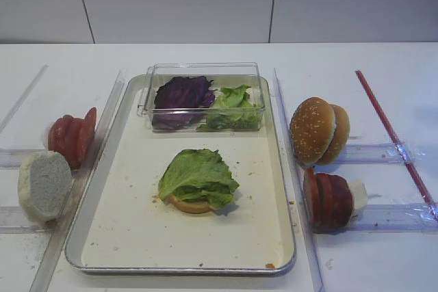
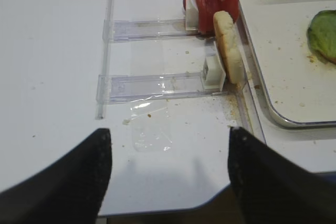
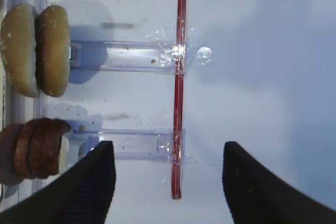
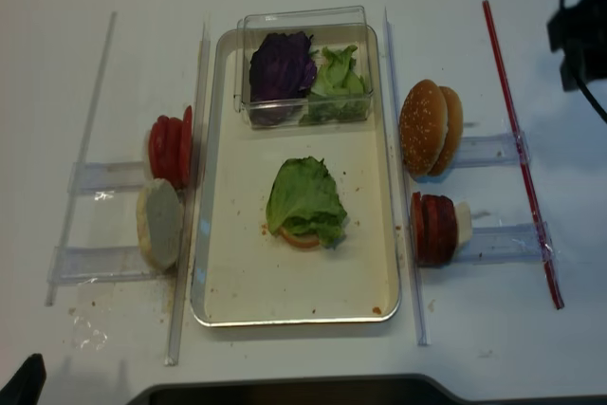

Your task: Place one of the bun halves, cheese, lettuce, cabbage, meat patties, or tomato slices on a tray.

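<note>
Hovering over the tabletop, we hold both jaws spread and empty. Lettuce (image 1: 198,177) already lies on a bun half (image 1: 189,204) mid-tray (image 1: 123,237). Next layer, we judge: patties (image 1: 328,200), right of the tray, so our right gripper (image 3: 168,182) must reach left.

Two matte black, wedge-shaped fingers (image 3: 79,192) are seen on the right gripper (image 3: 168,182), tapering upward with smooth, unmarked faces. The left gripper (image 2: 168,177) is fitted with identical black fingers (image 2: 73,182). A black housing with black cable (image 4: 577,30) is visible overhead.
</note>
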Controlling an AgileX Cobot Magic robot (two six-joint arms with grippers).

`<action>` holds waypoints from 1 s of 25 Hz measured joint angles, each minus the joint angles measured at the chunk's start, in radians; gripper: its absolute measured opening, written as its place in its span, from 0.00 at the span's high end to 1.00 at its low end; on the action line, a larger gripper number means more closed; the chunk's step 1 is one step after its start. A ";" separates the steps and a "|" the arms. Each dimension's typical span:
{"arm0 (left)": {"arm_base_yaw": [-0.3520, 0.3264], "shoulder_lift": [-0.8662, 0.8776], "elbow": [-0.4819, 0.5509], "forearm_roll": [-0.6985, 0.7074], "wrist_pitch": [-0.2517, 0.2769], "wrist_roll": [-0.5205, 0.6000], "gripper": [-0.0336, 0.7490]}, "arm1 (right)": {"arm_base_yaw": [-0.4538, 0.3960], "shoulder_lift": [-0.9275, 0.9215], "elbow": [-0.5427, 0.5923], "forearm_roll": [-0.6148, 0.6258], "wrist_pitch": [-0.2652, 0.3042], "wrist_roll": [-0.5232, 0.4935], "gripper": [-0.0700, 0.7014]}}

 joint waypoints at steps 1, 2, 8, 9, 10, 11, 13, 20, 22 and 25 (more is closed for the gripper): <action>0.000 0.000 0.000 0.000 0.000 0.000 0.40 | 0.000 -0.033 0.028 0.000 0.000 0.000 0.31; 0.000 0.000 0.000 0.000 0.000 0.000 0.40 | 0.000 -0.072 0.056 0.000 0.002 0.000 0.31; 0.000 0.000 0.000 0.000 0.000 0.000 0.40 | -0.002 -0.297 0.202 0.000 0.006 0.000 0.32; 0.000 0.000 0.000 0.000 0.000 0.000 0.40 | -0.002 -0.337 0.226 0.000 0.008 0.000 0.32; 0.000 0.000 0.000 0.000 0.000 0.000 0.40 | -0.002 -0.376 0.250 0.000 0.008 0.000 0.32; 0.000 0.000 0.000 0.000 0.000 0.000 0.40 | -0.002 -0.416 0.271 0.000 0.008 0.000 0.32; 0.000 0.000 0.000 0.000 0.000 0.000 0.40 | -0.002 -0.490 0.320 0.000 0.010 0.000 0.32; 0.000 0.000 0.000 0.000 0.000 0.000 0.40 | -0.002 -0.730 0.453 -0.021 -0.021 0.000 0.32; 0.000 0.000 0.000 0.000 0.000 0.000 0.40 | -0.002 -0.785 0.486 -0.034 -0.038 0.000 0.32; 0.000 0.000 0.000 0.000 0.000 0.000 0.40 | -0.002 -0.853 0.547 -0.045 -0.070 0.000 0.32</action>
